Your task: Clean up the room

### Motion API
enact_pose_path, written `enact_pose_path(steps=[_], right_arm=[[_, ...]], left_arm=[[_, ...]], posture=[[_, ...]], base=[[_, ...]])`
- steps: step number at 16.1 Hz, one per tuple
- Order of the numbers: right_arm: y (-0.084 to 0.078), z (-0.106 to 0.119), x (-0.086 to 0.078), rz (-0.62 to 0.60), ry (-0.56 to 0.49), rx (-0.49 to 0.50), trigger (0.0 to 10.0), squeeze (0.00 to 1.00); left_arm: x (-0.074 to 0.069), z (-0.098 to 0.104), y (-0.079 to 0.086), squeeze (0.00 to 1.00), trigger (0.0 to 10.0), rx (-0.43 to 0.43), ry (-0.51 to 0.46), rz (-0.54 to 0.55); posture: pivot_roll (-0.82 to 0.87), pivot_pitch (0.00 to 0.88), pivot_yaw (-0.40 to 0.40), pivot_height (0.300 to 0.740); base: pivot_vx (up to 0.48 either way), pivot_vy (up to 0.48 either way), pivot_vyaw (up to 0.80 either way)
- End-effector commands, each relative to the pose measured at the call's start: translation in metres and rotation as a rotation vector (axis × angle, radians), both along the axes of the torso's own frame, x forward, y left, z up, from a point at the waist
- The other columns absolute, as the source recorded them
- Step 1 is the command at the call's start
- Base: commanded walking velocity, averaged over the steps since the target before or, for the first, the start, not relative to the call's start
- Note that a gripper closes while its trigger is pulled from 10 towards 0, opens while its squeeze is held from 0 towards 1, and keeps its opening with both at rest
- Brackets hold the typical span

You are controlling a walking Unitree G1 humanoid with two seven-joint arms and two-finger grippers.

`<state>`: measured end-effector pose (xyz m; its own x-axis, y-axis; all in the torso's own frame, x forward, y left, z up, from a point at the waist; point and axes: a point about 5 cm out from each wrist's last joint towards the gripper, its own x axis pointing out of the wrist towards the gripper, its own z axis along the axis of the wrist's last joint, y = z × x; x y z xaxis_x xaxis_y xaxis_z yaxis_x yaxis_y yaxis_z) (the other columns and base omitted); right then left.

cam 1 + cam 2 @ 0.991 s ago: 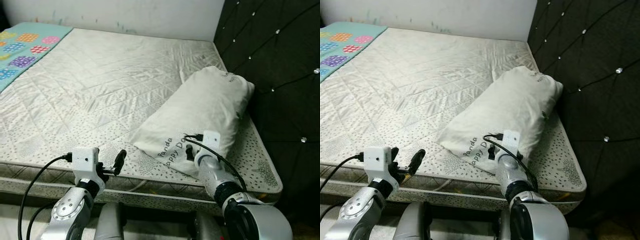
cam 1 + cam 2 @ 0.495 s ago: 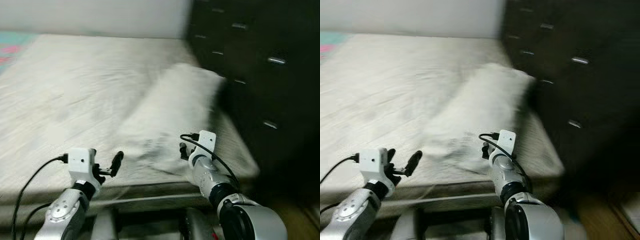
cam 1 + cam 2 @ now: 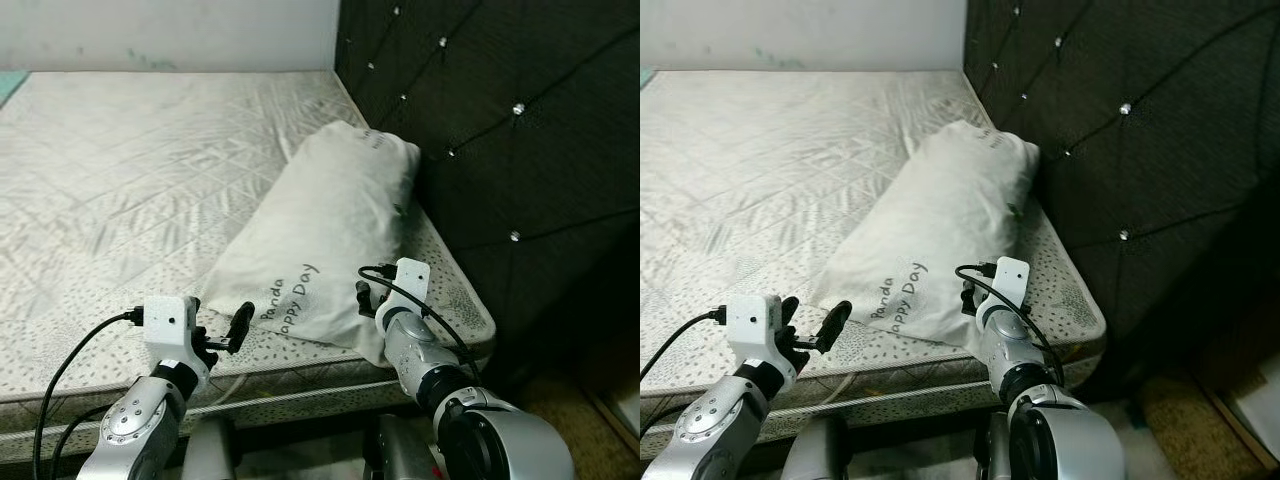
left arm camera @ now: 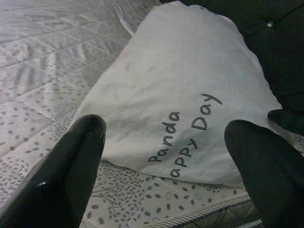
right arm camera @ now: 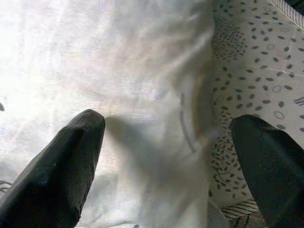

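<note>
A white pillow [image 3: 320, 225] printed "Panda Happy Day" lies slantwise on the mattress [image 3: 120, 180], its far end against the dark headboard. My left gripper [image 3: 218, 320] hovers over the mattress's front edge, just left of the pillow's near corner, open and holding nothing. In the left wrist view the pillow [image 4: 180, 80] lies ahead of the spread fingers [image 4: 76, 161]. My right gripper [image 3: 366, 297] is at the pillow's near right corner, open. In the right wrist view the pillow's edge [image 5: 142, 95] lies between the two fingers [image 5: 71, 156].
A dark tufted headboard [image 3: 480, 100] with shiny buttons rises along the bed's right side. A pale wall [image 3: 160, 30] stands behind the bed. The mattress's front edge [image 3: 300, 395] runs just below my grippers. Dim floor [image 3: 590, 420] shows at the lower right.
The camera has swung to the right, so the patterned blanket at the far left has almost left the view and more headboard shows. Both arms have moved a little by the pillow.
</note>
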<state>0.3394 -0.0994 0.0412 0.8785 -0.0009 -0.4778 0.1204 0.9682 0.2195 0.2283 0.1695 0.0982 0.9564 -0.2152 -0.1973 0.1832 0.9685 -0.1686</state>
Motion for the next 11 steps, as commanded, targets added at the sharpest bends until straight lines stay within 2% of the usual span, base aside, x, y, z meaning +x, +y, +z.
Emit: enact_pose_path(steps=[1,7,9,11], right_arm=[[-0.002,0.003,0.003,0.003,-0.014,-0.005,10.0,0.00],[0.000,0.004,0.003,0.016,-0.025,0.015,10.0,0.00],[0.008,0.007,0.004,0.068,-0.050,0.025,10.0,0.00],[0.016,0.012,0.006,0.101,-0.080,0.083,10.0,0.00]], left_arm=[[0.002,0.003,-0.001,0.00,10.0,-0.005,-0.008,-0.001],[0.003,0.004,-0.001,0.00,10.0,-0.007,-0.010,0.009],[0.007,0.010,0.009,0.00,10.0,0.026,-0.055,0.102],[0.010,0.015,0.022,0.00,10.0,0.086,-0.094,0.213]], posture=[[0.09,0.000,-0.057,0.577],[0.09,0.000,-0.056,0.532],[0.09,0.000,-0.056,0.532],[0.09,0.000,-0.056,0.532]], base=[[0.000,0.000,0.00],[0.000,0.000,0.00],[0.000,0.000,0.00],[0.000,0.000,0.00]])
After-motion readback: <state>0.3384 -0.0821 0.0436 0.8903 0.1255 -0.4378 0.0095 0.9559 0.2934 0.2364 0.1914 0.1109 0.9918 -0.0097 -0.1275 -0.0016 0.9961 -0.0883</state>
